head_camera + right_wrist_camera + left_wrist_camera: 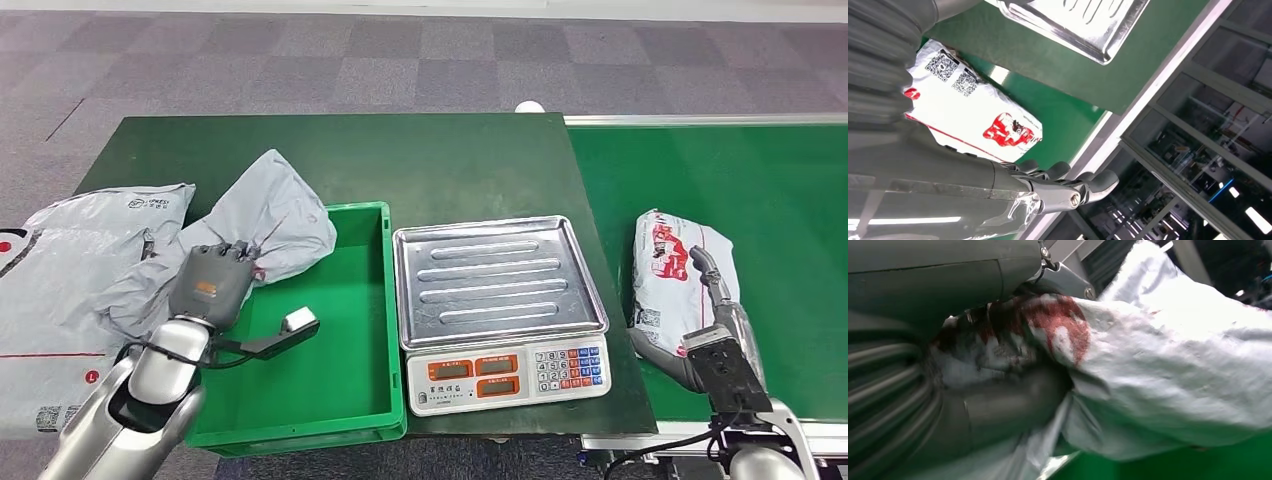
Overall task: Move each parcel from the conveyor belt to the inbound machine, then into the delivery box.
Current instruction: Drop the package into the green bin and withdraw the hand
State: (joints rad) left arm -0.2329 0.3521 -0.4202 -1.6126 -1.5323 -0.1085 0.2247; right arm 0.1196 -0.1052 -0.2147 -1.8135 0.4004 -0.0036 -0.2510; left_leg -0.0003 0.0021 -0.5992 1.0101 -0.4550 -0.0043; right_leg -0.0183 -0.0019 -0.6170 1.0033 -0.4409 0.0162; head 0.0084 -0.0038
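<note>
Fingers of the left hand point(212, 282) are hidden by the grey parcel point(262, 222) gripped above the green box point(345, 330), while the right hand point(712, 300), fingers extended, is laid on the white parcel point(668, 270) on the conveyor belt point(780, 200).

The left robot hand point(998, 405) is blurred, its fingers buried in the grey parcel point(1168, 370); the large grey bag point(60, 290) runs off the head view's left edge
</note>
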